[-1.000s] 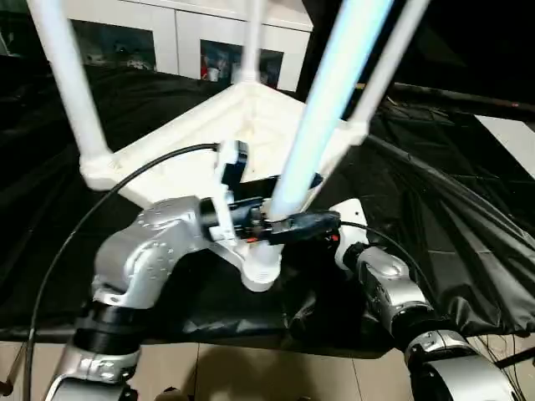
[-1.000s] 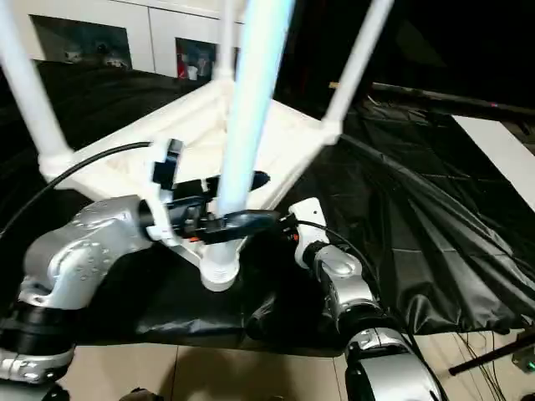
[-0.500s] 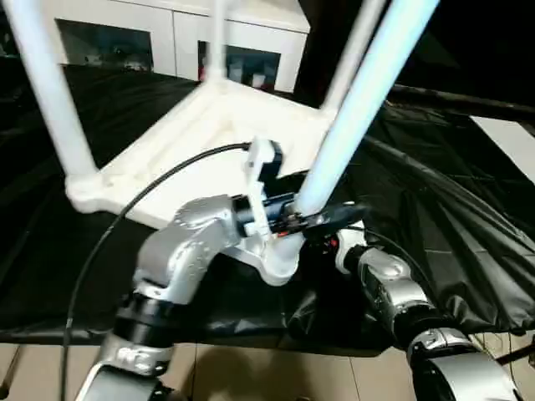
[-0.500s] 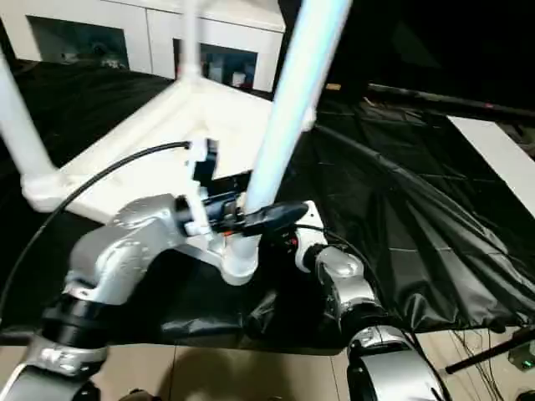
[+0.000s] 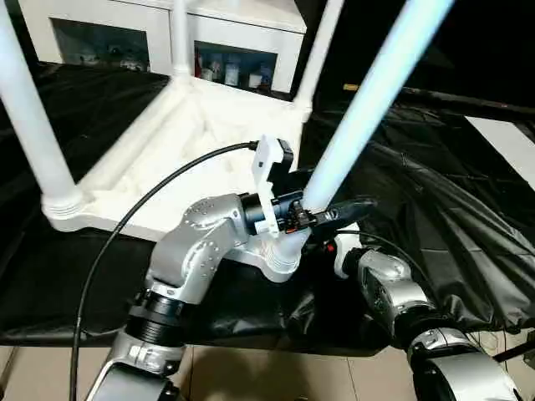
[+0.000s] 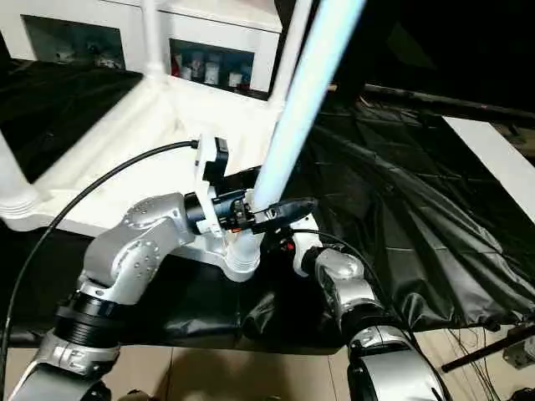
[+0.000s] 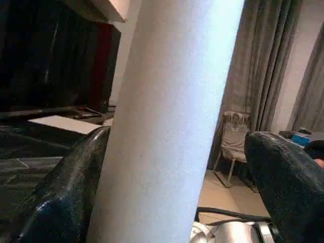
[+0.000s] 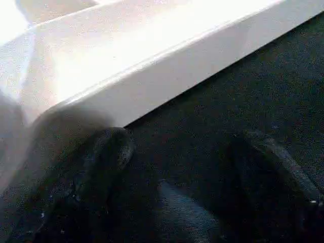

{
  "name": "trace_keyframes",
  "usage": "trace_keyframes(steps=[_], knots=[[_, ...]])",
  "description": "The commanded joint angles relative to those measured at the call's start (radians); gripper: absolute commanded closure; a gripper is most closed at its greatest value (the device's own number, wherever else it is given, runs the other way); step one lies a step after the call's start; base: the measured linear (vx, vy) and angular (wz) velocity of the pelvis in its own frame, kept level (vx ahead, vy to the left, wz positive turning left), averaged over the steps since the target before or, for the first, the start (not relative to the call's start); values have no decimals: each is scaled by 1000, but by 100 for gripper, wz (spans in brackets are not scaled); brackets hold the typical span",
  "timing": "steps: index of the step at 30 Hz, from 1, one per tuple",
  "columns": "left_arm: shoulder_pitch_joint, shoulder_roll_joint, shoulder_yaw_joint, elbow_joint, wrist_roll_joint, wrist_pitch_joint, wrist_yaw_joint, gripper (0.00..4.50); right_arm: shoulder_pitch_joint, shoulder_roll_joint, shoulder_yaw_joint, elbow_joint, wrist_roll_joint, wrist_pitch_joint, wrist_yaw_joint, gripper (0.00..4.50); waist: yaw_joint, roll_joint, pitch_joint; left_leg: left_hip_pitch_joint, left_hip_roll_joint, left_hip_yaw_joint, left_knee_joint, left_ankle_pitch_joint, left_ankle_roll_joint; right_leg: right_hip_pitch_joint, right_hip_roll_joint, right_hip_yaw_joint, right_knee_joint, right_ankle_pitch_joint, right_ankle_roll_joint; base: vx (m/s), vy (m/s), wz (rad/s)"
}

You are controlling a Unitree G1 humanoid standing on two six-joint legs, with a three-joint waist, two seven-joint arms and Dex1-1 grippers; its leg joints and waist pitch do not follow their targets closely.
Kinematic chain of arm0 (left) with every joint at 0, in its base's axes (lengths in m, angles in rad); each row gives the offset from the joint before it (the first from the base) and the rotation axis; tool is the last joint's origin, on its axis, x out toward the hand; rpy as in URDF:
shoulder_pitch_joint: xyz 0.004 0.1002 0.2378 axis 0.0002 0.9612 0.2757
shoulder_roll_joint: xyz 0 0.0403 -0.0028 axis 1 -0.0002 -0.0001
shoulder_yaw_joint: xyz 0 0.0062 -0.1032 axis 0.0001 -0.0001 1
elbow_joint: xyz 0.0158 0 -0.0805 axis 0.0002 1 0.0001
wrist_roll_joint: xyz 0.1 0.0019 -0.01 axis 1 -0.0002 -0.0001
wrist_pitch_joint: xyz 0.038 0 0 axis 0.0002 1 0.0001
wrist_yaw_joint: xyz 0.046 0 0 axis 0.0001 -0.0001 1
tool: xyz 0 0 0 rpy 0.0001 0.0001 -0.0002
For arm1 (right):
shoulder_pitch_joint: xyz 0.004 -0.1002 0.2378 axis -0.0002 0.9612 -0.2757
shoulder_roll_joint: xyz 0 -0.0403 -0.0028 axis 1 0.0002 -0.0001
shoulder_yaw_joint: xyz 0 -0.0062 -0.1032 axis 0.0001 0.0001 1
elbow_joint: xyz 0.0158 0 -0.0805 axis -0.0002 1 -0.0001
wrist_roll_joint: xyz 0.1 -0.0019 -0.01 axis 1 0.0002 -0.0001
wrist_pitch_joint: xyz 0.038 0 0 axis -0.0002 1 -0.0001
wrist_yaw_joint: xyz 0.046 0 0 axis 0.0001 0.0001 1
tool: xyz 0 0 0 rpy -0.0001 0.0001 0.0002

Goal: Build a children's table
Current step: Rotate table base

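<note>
The children's table (image 5: 167,142) lies upside down on black cloth, its white legs pointing up. The nearest leg (image 5: 359,117) rises slanted from the near corner socket (image 5: 280,259). My left gripper (image 5: 322,213) stands open around this leg just above the socket. In the left wrist view one finger (image 7: 71,182) touches the leg (image 7: 172,111) and the other finger (image 7: 283,172) stands clear of it. My right gripper (image 8: 187,167) is open, low beside the table's rim (image 8: 152,66) over the cloth, holding nothing. Its wrist (image 5: 380,280) lies just right of the socket.
Three more legs stand at the left (image 5: 33,125), far (image 5: 180,38) and right (image 5: 318,50) corners. A white cabinet with glass doors (image 5: 234,63) is behind. Crumpled black cloth (image 5: 435,217) runs to the right, with tiled floor (image 5: 251,376) at the near edge.
The table has shifted and turned, but the camera stayed put. My left forearm has swung in toward the near corner, its gripper still around the leg. The right arm looks unchanged.
</note>
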State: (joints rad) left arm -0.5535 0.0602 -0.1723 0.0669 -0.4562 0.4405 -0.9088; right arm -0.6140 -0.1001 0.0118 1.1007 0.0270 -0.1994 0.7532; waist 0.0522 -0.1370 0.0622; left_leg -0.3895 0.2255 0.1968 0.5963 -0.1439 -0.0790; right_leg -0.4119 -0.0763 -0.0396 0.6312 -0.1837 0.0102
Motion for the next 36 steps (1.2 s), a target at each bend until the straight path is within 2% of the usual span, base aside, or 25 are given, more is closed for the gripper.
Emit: trace_keyframes(steps=[1,7,11,14,21,27,33,36], knots=[[-29,-69,-101,10,2,-7,-2,4,-11,86,86,-29,-8,-19,133,76,11,19,-69,22,11,-9,-73,-335,-24,39,-48,28,-80,-231,-194,0,0,0],[-27,-85,-108,10,7,-12,-8,4,3,84,110,-35,-26,-24,177,76,14,19,-67,24,13,-9,-74,-340,-21,38,-48,28,-81,-223,-207,0,0,0],[-24,-96,-108,11,15,-14,-7,4,8,79,114,-30,-44,-35,179,76,14,18,-66,25,14,-11,-76,-368,-28,36,-48,27,-84,-262,-198,0,0,0],[-24,-103,-103,20,25,-22,6,4,2,73,102,-20,-57,-55,128,76,14,18,-65,28,14,-13,-77,-406,-37,33,-50,27,-90,-318,-183,0,0,0],[-36,-101,-78,42,41,-50,25,4,-9,45,63,-15,-46,-95,34,76,13,21,-62,31,13,-16,-79,-444,-44,26,-47,26,-95,-352,-169,0,0,0],[-53,-85,-53,67,49,-71,30,4,-9,16,28,-24,-31,-104,23,76,13,18,-61,31,12,-18,-79,-471,-47,23,-49,25,-102,-405,-148,0,0,0],[-60,-59,-30,75,52,-77,24,4,-23,-15,-6,-25,-8,-94,-13,76,16,16,-64,27,12,-16,-78,-437,-39,25,-50,26,-97,-356,-159,0,0,0],[-57,-49,-26,67,53,-72,17,4,-46,-28,-15,5,-20,-77,-73,76,15,15,-67,20,11,-15,-79,-390,-36,32,-47,26,-88,-295,-169,0,0,0]])
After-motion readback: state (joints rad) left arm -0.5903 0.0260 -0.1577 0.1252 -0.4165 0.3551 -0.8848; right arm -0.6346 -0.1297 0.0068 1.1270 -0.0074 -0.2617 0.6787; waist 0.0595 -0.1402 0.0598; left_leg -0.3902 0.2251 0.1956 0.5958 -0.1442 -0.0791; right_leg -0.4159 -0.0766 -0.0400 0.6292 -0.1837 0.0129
